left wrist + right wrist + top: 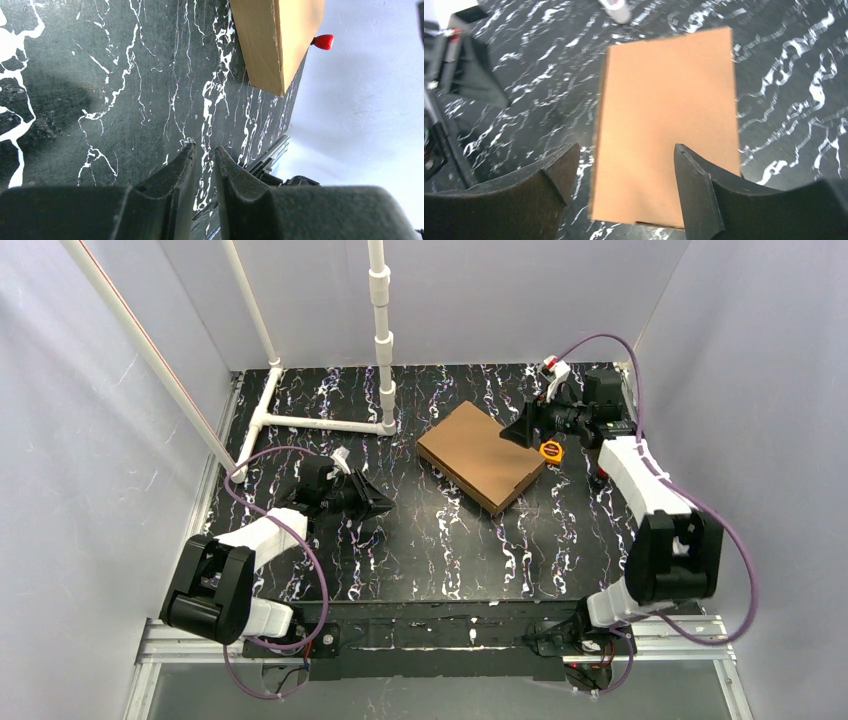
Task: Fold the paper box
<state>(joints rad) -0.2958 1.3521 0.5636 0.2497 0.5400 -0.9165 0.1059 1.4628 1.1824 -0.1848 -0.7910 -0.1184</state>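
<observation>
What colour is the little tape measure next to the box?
The tape measure is orange with a dark middle. It shows best in the top view, beside the brown box.

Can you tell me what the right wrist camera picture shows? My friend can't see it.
A closed, flat brown paper box lies on a black table with white marble streaks. The right gripper hangs over the box's near end with its two black fingers spread wide, holding nothing. The other arm shows dark at the far left.
</observation>
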